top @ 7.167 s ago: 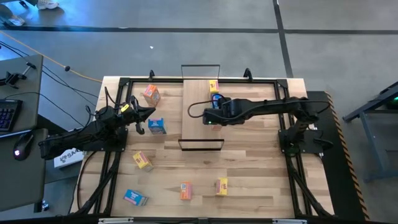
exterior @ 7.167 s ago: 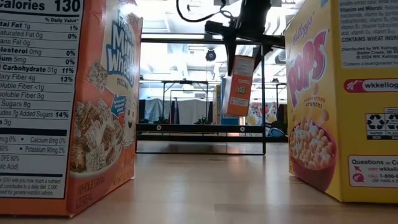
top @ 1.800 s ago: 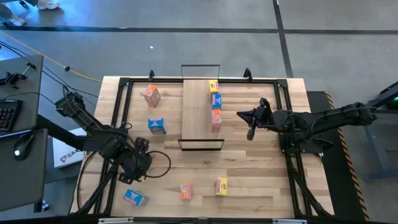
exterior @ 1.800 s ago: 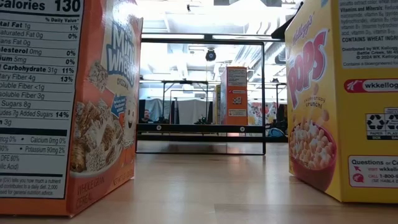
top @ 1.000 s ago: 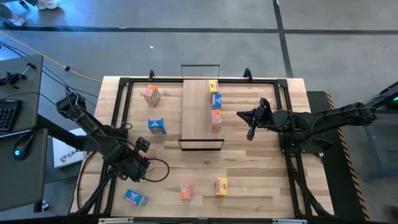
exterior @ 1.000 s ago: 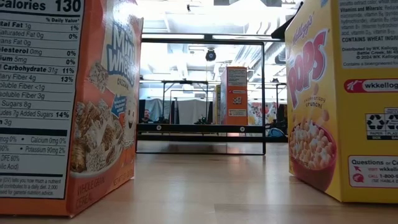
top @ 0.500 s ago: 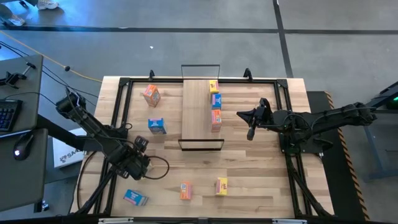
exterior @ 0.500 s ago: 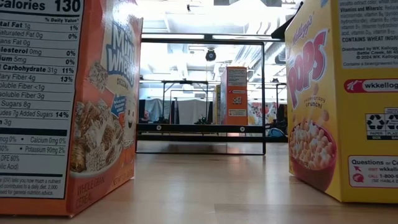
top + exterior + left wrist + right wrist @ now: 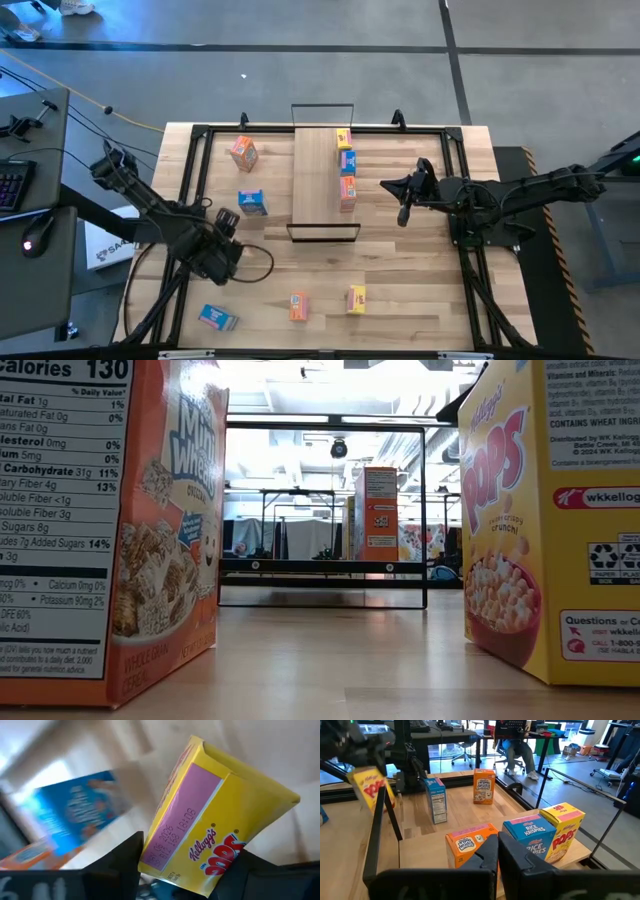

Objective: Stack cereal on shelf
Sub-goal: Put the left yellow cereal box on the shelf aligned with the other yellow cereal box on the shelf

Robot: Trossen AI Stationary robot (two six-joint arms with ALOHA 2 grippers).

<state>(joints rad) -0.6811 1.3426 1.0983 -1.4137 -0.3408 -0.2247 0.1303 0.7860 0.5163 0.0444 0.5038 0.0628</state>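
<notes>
High view. The shelf (image 9: 322, 183) lies mid-counter with three cereal boxes along its right edge: yellow farthest, a blue box (image 9: 347, 162) in the middle, and an orange box (image 9: 347, 191) nearest. Loose boxes on the counter (image 9: 420, 270): orange (image 9: 243, 152) and blue (image 9: 252, 203) on the left, blue (image 9: 216, 318), orange (image 9: 298, 306) and yellow (image 9: 356, 298) along the near edge. The left claw (image 9: 222, 250) hangs over the near-left counter; its load is not visible from above. The right claw (image 9: 403, 198) waits just right of the shelf. Step in hand, by judgement: carrying a fourth box; the next move calls for travel right and far to the shelf and setting the box upright in the row.

Low view. Two large boxes frame the near edge; the shelf's wire loop (image 9: 325, 510) and an orange box (image 9: 378, 513) stand far behind. No claw shows.

Left wrist view. The left claw (image 9: 187, 865) is clamped on a yellow cereal box (image 9: 215, 822), tilted, its fingers pressed to opposite sides. A blue box (image 9: 77, 815) lies beyond.

Right wrist view. The right claw (image 9: 498, 849) has its fingers together and holds nothing; the three shelved boxes stand just ahead of it.
</notes>
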